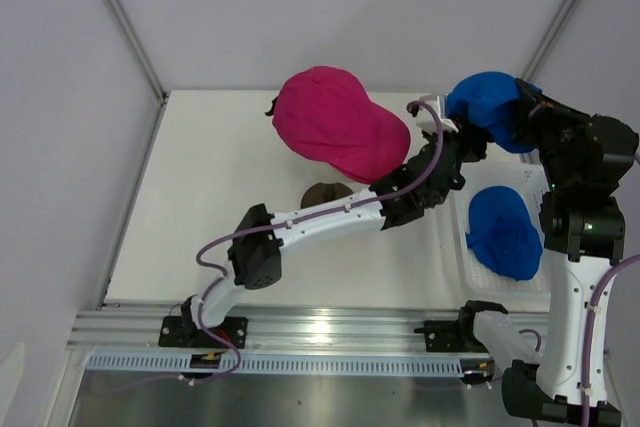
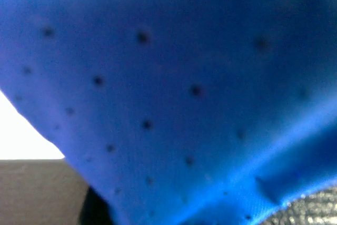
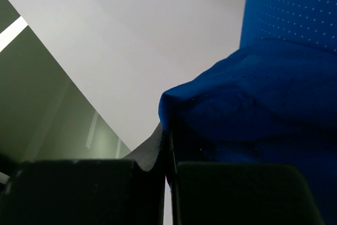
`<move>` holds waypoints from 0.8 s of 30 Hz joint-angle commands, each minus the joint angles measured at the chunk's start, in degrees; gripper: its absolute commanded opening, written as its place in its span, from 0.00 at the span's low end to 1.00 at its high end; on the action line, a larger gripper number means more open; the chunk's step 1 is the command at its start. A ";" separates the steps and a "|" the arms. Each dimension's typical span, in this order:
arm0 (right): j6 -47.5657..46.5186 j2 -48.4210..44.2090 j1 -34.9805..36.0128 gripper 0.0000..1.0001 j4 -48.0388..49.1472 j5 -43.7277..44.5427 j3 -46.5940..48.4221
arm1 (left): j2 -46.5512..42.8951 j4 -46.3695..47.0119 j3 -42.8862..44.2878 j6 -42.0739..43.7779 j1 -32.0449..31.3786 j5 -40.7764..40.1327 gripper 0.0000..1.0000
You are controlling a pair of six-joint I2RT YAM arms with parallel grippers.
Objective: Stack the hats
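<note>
A magenta-pink hat (image 1: 335, 127) sits raised above the table at the back centre. My right gripper (image 1: 527, 112) holds one blue hat (image 1: 488, 105) up in the air; in the right wrist view its fingers (image 3: 131, 183) are shut with the blue fabric (image 3: 263, 88) pinched between them. My left gripper (image 1: 467, 142) reaches up to that hat's lower left edge. The blue perforated fabric (image 2: 174, 77) fills the left wrist view and hides the jaws. Another blue hat (image 1: 505, 232) lies on a white tray (image 1: 465, 247) at the right.
A dark round stand (image 1: 325, 193) shows under the pink hat. The left arm stretches diagonally across the table's middle. The right arm stands tall at the right edge, over the tray. White walls close the back and sides.
</note>
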 commanded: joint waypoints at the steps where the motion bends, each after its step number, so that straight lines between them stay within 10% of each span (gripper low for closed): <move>1: -2.16 0.16 0.18 0.00 3.38 5.34 2.78 | -9.35 -16.85 -0.83 -9.53 5.47 15.55 0.01; 16: -9.36 4.80 1.84 0.00 10.56 4.21 6.45 | -24.14 -50.62 15.24 5.41 17.34 48.26 0.01; 24: -17.10 12.72 26.51 0.00 15.14 23.08 13.60 | -27.48 -59.57 18.33 3.82 24.72 56.10 0.01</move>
